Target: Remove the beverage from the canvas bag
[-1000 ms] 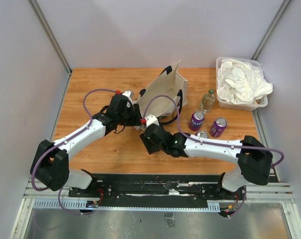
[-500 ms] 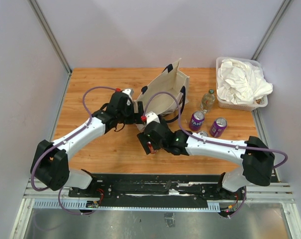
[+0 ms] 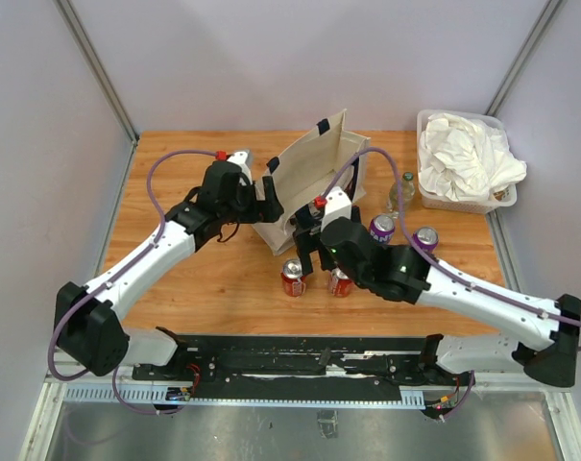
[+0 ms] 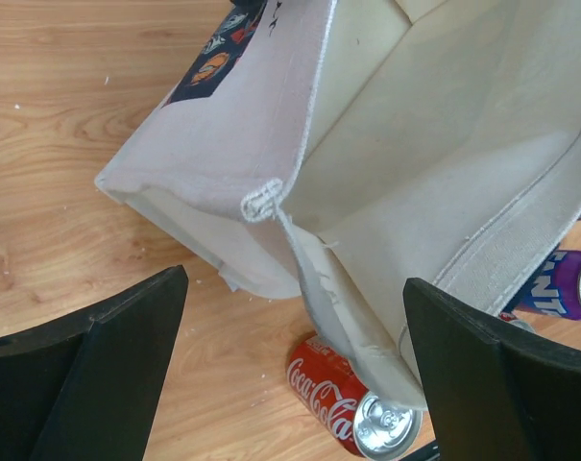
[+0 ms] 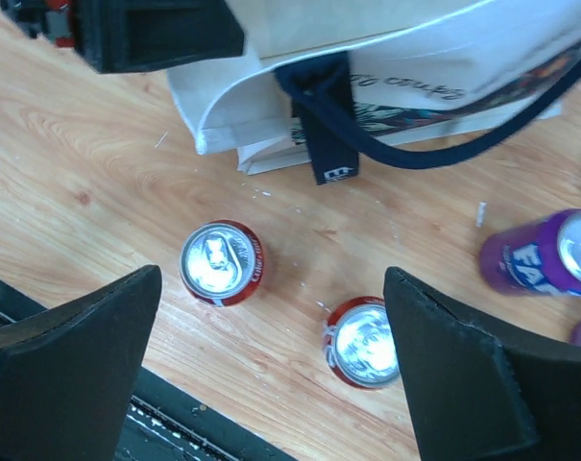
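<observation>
The canvas bag (image 3: pixel 314 173) stands near the middle of the surface (image 3: pixel 223 288), and its inside is partly hidden. Two red cans (image 5: pixel 222 262) stand between it and the near edge. The left gripper (image 4: pixel 295 283) is spread wide by the bag's corner. The right gripper (image 5: pixel 273 279) is spread wide over the cans. The right arm (image 3: pixel 463 293) hides part of a purple can (image 3: pixel 381 229)
</observation>
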Motion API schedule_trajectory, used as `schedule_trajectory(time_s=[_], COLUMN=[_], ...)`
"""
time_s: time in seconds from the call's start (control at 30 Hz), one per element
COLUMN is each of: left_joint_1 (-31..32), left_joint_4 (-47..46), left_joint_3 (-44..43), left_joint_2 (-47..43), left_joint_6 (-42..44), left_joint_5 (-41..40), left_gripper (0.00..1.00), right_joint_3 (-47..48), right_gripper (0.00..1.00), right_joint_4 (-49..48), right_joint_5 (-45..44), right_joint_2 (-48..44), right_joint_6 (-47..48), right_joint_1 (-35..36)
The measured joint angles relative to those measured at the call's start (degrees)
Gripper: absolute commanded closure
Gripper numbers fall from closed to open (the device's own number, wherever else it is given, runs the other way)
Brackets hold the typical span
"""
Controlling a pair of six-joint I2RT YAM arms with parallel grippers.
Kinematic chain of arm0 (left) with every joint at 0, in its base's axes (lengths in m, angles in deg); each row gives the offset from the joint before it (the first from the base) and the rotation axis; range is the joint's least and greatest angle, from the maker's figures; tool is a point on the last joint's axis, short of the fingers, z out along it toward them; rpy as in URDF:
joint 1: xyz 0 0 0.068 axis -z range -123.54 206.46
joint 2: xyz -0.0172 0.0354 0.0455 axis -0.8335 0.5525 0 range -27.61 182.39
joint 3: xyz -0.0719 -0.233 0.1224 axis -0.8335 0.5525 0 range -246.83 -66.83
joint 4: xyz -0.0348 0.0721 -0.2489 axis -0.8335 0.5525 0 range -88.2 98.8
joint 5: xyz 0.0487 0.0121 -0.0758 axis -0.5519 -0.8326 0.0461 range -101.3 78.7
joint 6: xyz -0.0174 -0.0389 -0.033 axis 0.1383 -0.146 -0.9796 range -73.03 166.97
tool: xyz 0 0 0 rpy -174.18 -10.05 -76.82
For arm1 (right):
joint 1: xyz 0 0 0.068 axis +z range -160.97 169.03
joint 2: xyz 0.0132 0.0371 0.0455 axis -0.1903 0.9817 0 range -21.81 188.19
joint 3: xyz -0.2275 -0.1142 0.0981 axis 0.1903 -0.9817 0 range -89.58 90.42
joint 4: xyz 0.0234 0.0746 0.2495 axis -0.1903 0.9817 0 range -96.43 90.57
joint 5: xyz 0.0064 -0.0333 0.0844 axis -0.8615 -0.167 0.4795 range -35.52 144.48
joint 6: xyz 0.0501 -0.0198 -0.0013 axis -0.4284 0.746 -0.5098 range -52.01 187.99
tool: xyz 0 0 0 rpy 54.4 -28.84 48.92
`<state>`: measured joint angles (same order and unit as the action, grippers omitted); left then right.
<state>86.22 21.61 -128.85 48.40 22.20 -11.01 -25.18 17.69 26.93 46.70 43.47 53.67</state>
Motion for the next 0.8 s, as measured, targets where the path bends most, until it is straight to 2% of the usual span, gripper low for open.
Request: schedule_trajectory(time_s=[0.3, 0.37, 0.6, 0.7, 0.8], left_joint_1=[0.00, 0.00, -2.08, -4.24, -5.99], left_joint_4=[0.90, 1.22, 3.23, 5.38, 7.58], left_joint_3=[-0.04, -0.02, -0.02, -0.02, 0.00], left_joint_2=[-5.07, -7.28, -13.68, -14.58, -15.08], left_joint_6=[0.37, 0.44, 0.83, 1.25, 1.84], left_joint_5=[-1.68, -2.69, -6.01, -8.00, -9.53], left_gripper=[0.00, 0.00, 0.00, 0.00, 0.00], right_joint_3=[-0.50, -0.79, -1.79, 0.37, 2.69], right_gripper=[0.02, 0.02, 0.02, 0.02, 0.02], right_joint_4=[9.68, 12.66, 21.79, 24.74, 26.43], right_joint_5=[-13.03, -15.02, -17.11, -17.00, -16.35], right_joint_2=[-15.45, -19.80, -34.56, -34.36, -29.73], right_joint_6=[-5.38, -6.88, -7.80, -6.19, -3.89], right_joint_1=[-1.05, -4.11, -21.70, -25.31, -27.26])
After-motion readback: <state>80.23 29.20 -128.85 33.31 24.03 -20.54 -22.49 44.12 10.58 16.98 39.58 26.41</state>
